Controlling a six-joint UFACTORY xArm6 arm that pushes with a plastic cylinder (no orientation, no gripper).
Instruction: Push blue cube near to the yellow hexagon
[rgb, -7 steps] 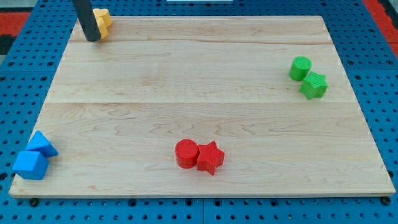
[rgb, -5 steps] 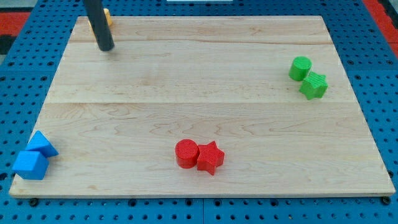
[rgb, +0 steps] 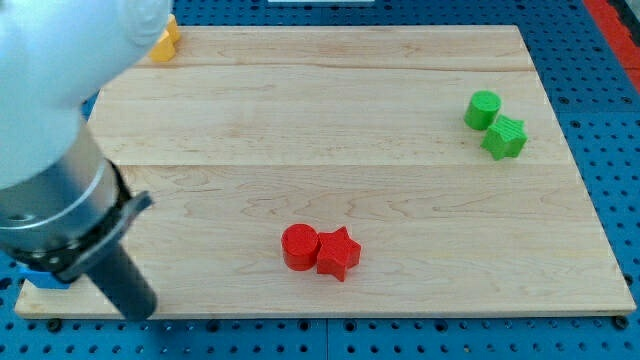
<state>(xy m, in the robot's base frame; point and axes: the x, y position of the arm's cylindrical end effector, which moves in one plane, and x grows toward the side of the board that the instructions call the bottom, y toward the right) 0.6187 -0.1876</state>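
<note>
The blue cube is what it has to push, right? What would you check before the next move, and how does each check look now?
1. Blue cube in view: not ok, only a sliver shows under the arm.
2. My tip located: ok, at the board's bottom-left edge, to the view's right of that sliver.
3. Tip touching the cube: cannot tell.
4. Yellow hexagon located: ok, partly hidden at the view's top left.
5. Red cylinder and red star off the route: ok.

Blue block (rgb: 42, 277) mostly hidden by arm, yellow block (rgb: 166, 38) partly covered, shapes unclear
</note>
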